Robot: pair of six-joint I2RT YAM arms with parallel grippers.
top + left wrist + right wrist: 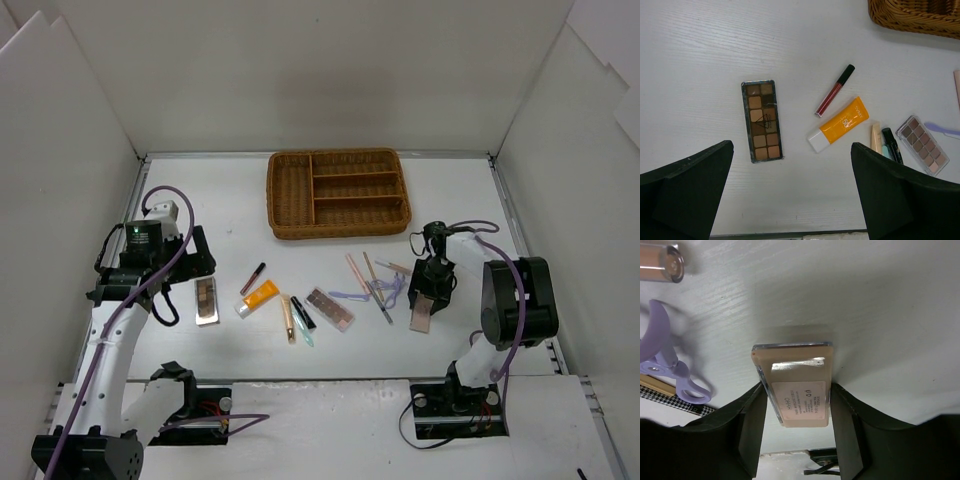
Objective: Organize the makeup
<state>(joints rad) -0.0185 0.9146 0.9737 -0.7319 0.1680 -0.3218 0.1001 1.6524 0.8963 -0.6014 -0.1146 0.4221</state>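
The right tool (797, 405) is clamped on a flat beige rectangular case with a white label on its back (795, 375), one finger pressed against each long side. The shadow under the case suggests its far end is off the white tabletop (240, 200), though I cannot tell whether it is wholly clear. A lilac plastic scissor-like implement (665, 365) lies just beside it.

The left tool (792, 175) hangs spread wide and holds nothing, above a long brown-toned eyeshadow palette in a clear-edged case (763, 121); an orange squeeze tube with a white cap (842, 123) lies near that palette. The other cosmetics are scattered in a loose row on the tabletop, and the brown wicker divided tray (340, 232) at the far side holds none of them.

The step in hand looks like the first pick. Next, the case probably needs lifting clear and carrying over to a tray compartment wide enough to take it flat.
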